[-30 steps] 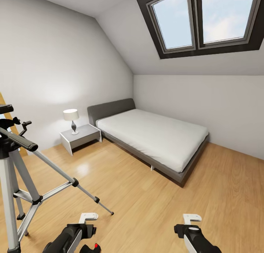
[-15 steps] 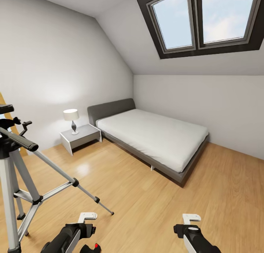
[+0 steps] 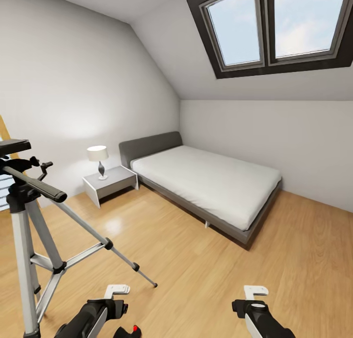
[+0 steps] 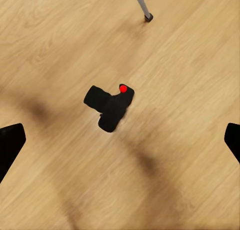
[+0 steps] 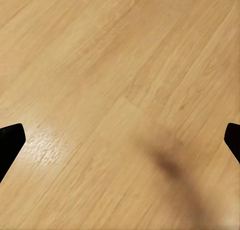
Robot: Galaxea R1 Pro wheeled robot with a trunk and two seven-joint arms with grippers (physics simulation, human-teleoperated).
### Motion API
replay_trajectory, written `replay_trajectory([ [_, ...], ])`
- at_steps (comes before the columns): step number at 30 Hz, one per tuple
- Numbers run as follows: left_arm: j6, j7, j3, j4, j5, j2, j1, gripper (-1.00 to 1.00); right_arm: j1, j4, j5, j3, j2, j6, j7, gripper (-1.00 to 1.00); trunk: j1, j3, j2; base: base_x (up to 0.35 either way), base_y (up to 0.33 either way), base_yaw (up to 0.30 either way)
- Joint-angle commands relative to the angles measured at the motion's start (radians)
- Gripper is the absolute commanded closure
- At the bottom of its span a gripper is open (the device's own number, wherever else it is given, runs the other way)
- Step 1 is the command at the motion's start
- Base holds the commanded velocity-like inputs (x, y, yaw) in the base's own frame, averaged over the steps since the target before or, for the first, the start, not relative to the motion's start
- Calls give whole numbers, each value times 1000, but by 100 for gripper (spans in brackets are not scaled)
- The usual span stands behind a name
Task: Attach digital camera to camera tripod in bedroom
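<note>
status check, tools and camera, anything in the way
Both tools open, empty: left tool over the camera, right tool over bare floor. Camera lying on the floor, unheld. Tripod standing at left, nothing between.

Right wrist camera is looking straight at the floor (image 5: 125, 75), light wood planks running on a diagonal. A bright glossy patch sits near one black fingertip (image 5: 10, 145); the other fingertip pokes in at the opposite edge, and they're wide apart with nothing but bare boards between them. That's the right gripper (image 5: 120, 145), spread and carrying nothing. A soft dark shadow smears across the planks toward one corner.
</note>
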Motion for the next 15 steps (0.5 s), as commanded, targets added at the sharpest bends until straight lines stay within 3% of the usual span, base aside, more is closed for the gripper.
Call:
replay_trajectory([
  [1,5,0,-3,-1,3,1,0,-100,0,-2,0,0,0,6,-2,-100,0,-1,-1,0,24,0],
  [15,5,-2,-4,6,4,-1,0,-100,0,-2,0,0,-6,3,1,-100,0,-1,-1,0,6,0],
])
